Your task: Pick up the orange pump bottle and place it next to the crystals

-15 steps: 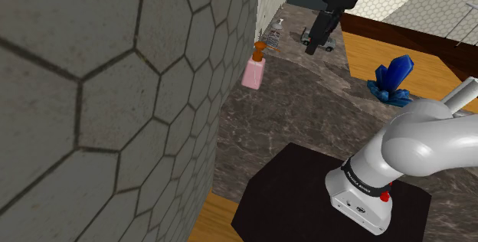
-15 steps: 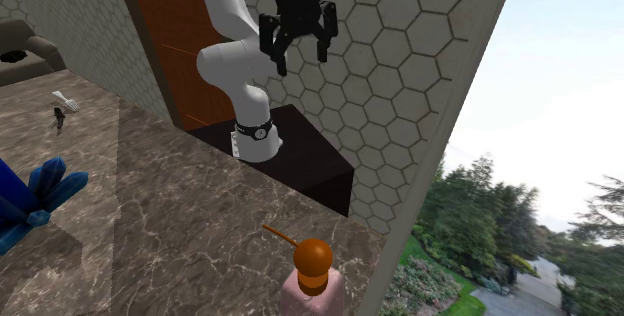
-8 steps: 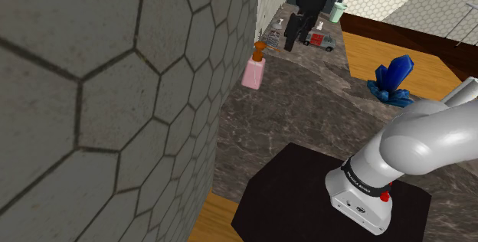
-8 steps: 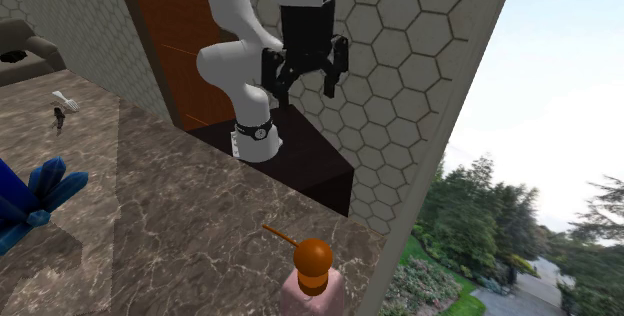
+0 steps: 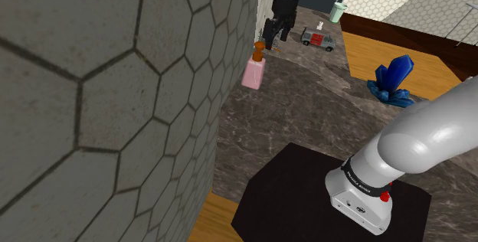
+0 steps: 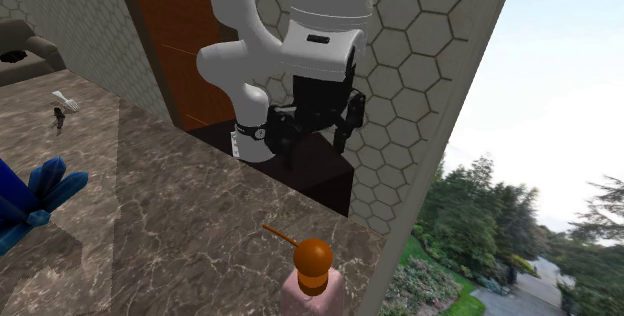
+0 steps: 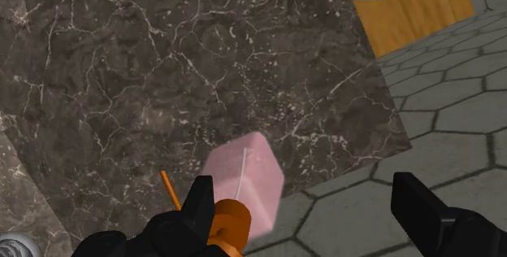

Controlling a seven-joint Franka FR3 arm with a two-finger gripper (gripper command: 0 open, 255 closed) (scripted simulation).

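Your pincer (image 5: 273,37) hangs spread wide over the bench (image 5: 306,106), fingers apart and pinching nothing. You find the pump bottle (image 5: 253,70) (pink body, orange pump head) standing upright at the bench's edge along the hexagon-tiled wall (image 5: 115,87), close beneath the pincer. In the wrist view its orange head lies just beside one finger (image 7: 199,208). The blue crystals (image 5: 392,80) sit well apart, near the opposite edge.

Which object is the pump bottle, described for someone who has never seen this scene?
Start at the grey hexagon-tiled wall in the shoulder view; the dark veined counter runs along its foot. Close beside that wall stands the bottle, a pale pink block-shaped body topped by an orange pump, unlike the blue crystals across the counter.
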